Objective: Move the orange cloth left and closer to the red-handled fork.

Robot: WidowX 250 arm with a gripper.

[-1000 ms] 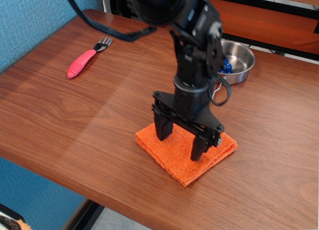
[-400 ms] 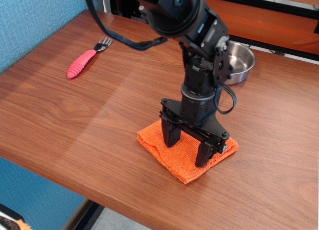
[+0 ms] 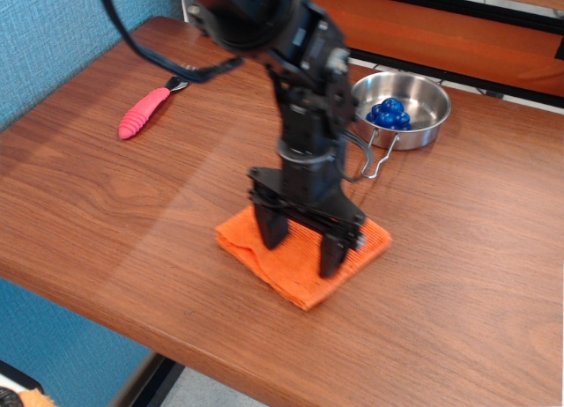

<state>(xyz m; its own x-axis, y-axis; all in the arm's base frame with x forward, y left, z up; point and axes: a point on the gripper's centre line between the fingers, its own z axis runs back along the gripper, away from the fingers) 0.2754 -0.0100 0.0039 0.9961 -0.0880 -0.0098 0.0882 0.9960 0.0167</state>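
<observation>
The orange cloth (image 3: pixel 298 279) lies on the wooden table near its front edge, slightly rumpled at its left corner. My gripper (image 3: pixel 300 241) stands upright on it, with both fingertips (image 3: pixel 269 229) pressed down onto the cloth and the jaws spread wide apart. The red-handled fork (image 3: pixel 144 112) lies at the far left of the table, well away from the cloth. Its metal head is partly hidden behind a black cable.
A steel pan (image 3: pixel 425 96) holding blue balls (image 3: pixel 389 114) stands at the back right, its wire handle (image 3: pixel 374 158) pointing toward the arm. A blue wall runs along the left. The table's front edge is just below the cloth.
The gripper has come down onto the cloth and slid left, and the cloth has moved left with it. The pan, partly hidden by the arm before, now shows fully.
</observation>
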